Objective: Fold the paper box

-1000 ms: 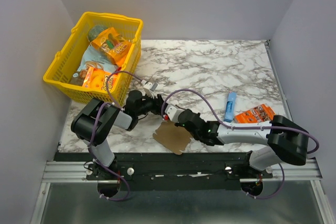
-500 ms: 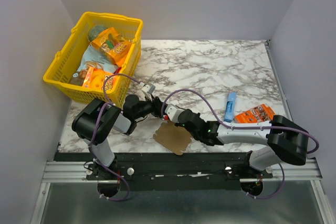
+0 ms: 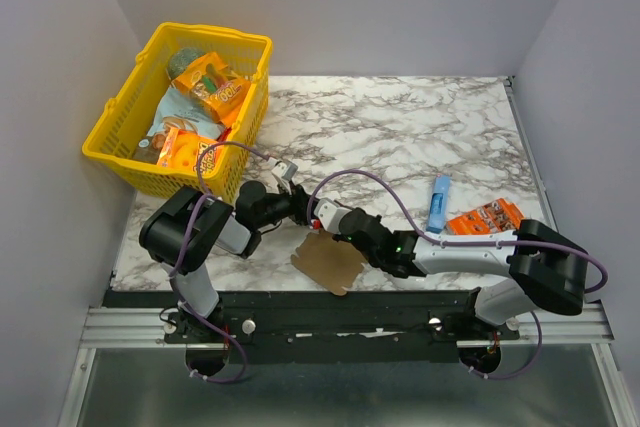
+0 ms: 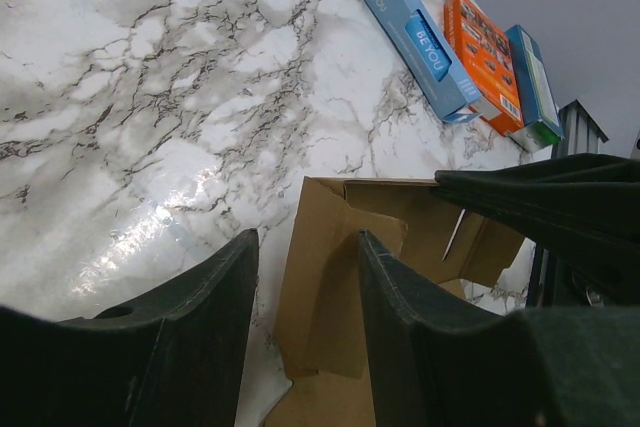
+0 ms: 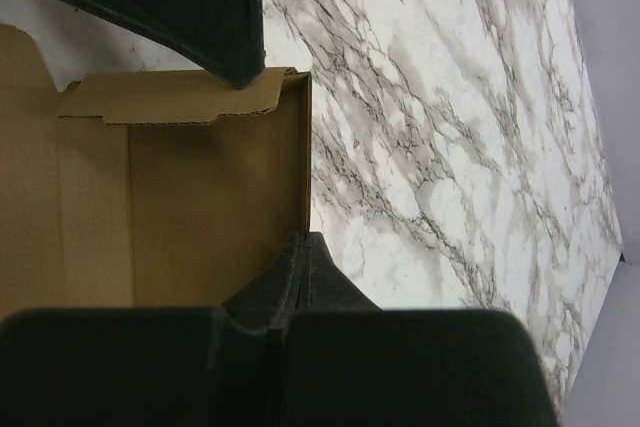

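Note:
The paper box (image 3: 328, 262) is a brown cardboard cut-out lying partly unfolded near the table's front edge. In the left wrist view one of its flaps (image 4: 320, 287) stands up between my left gripper's (image 4: 308, 242) spread fingers, close to the right finger (image 4: 400, 317) and with a gap to the left one. From above, the left gripper (image 3: 303, 205) sits at the box's far corner. My right gripper (image 3: 330, 230) is beside it, shut on the edge of an upright cardboard wall (image 5: 180, 177), its fingertips pinched together at the wall's near end.
A yellow basket (image 3: 130, 147) full of snack packets stands at the back left. A slim blue packet (image 3: 438, 203) and an orange packet (image 3: 485, 217) lie behind the right arm. The two arms meet close together at the box.
The left gripper's fingers have drawn closer together around the flap. The right gripper and the box have hardly moved.

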`<state>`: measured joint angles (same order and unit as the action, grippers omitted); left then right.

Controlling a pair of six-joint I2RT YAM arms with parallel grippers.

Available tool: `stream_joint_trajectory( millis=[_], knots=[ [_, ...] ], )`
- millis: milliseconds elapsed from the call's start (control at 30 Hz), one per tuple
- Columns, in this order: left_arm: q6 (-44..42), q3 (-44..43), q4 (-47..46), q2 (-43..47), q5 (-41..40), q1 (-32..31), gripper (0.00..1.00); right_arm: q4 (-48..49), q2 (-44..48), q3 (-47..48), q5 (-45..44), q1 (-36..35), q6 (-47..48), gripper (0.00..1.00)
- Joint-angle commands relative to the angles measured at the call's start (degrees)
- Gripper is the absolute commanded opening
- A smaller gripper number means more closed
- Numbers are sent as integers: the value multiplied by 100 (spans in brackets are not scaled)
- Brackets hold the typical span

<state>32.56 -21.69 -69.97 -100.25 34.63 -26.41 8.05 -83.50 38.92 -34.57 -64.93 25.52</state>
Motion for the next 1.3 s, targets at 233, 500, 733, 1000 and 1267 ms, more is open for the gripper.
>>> stream_joint_trajectory(
  millis=[233, 500, 733, 1000, 1267],
  knots=[
    [-715, -81, 862, 84, -281, -373, 50, 161, -26, 11, 99, -38, -73, 1],
    [-1067, -291, 1284, 163, -606, -602, 46, 170, -17, 11, 117, -38, -73, 1],
    [-1286, -318, 1425, 242, -817, -742, 38, 170, -43, 20, 134, -38, -82, 1],
    [-1612, -406, 1759, 339, -1134, -971, 24, 197, -52, 11, 126, -38, -82, 1],
    [-1928, -415, 2058, 506, -1336, -1225, 11, 258, -52, 2, -15, -38, -152, 1]
  ],
)
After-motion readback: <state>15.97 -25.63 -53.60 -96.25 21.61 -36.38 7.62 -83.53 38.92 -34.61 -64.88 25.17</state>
